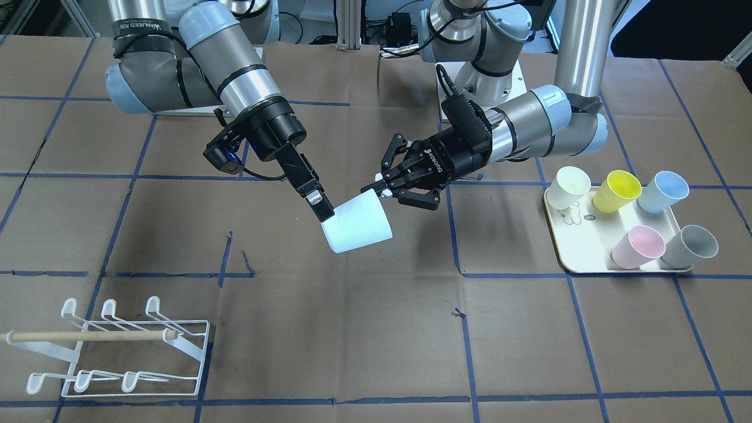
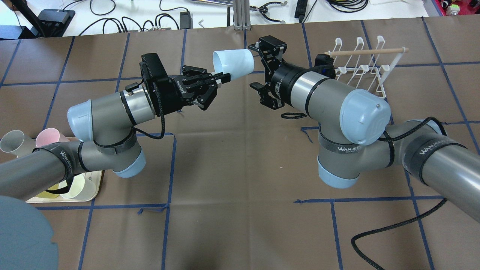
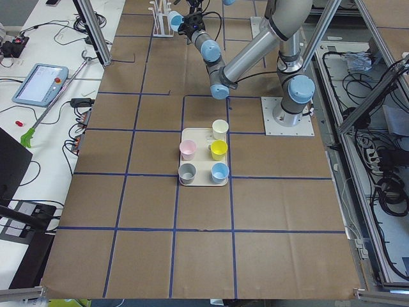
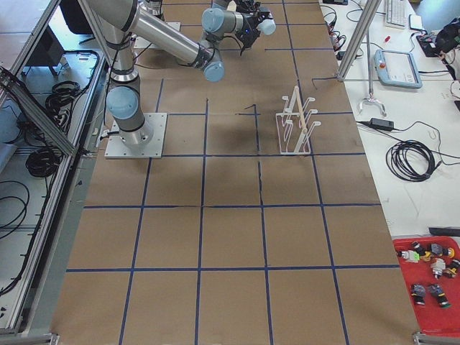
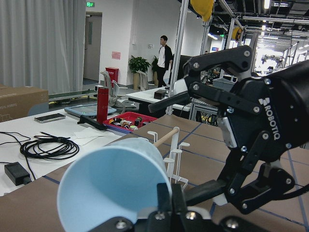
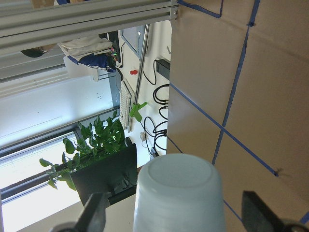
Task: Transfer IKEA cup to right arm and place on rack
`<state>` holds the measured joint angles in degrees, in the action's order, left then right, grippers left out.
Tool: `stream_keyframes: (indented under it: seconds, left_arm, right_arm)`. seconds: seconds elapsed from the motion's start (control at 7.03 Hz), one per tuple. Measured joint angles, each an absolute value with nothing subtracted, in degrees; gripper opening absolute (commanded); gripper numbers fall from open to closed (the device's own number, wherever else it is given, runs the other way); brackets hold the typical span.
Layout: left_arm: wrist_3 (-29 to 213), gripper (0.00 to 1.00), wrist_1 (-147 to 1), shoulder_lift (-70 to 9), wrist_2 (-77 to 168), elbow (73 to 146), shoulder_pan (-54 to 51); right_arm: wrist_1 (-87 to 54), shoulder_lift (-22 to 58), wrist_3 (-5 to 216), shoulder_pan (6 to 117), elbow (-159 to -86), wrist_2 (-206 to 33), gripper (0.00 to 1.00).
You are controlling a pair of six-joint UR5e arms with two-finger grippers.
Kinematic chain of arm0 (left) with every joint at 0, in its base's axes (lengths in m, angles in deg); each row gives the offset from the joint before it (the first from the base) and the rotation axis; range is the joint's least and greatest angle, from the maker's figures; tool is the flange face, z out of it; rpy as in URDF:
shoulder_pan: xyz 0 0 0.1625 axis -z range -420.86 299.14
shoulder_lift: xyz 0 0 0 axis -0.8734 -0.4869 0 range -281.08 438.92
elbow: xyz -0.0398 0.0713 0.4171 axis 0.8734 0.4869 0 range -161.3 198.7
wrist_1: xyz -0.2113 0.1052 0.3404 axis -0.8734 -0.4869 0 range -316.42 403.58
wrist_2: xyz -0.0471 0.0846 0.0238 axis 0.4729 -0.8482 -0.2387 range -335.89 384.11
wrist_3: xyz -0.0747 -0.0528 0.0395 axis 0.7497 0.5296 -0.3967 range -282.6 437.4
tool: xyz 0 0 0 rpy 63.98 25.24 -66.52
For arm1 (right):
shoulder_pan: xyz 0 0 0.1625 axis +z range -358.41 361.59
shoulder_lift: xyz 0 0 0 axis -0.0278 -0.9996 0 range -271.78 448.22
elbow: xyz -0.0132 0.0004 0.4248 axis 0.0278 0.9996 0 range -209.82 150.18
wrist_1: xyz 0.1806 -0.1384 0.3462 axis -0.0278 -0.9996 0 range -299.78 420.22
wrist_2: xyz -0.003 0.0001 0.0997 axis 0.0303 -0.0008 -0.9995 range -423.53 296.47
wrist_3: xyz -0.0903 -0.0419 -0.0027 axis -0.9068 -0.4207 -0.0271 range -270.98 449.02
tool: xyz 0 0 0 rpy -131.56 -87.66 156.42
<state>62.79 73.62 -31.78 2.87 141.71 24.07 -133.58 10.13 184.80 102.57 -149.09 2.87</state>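
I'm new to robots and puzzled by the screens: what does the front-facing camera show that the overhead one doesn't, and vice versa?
Only front-facing: the blue cup and the whole cream tray. Only overhead: cables on the white bench beyond the table; there the left arm hides most of the tray. Both: the pale cup in the left gripper, the open right gripper around its base, and the white rack.
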Motion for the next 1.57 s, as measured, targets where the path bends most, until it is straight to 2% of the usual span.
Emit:
stream_keyframes:
  seconds: [0.85, 1.28, 1.57]
  left_arm:
    - [62.98, 0.07, 73.64, -31.69, 2.84, 141.53, 24.06]
    - [62.98, 0.08, 73.64, -31.65, 2.84, 141.56, 24.10]
    - [62.98, 0.09, 73.64, -31.61, 2.84, 141.56, 24.05]
  right_arm:
    - [-132.29, 12.42, 184.79, 104.54, -146.41, 4.46, 0.98]
    - [-132.26, 12.84, 184.84, 104.68, -145.80, 4.87, 0.82]
    - [-132.26, 12.89, 184.88, 104.80, -145.76, 4.48, 0.66]
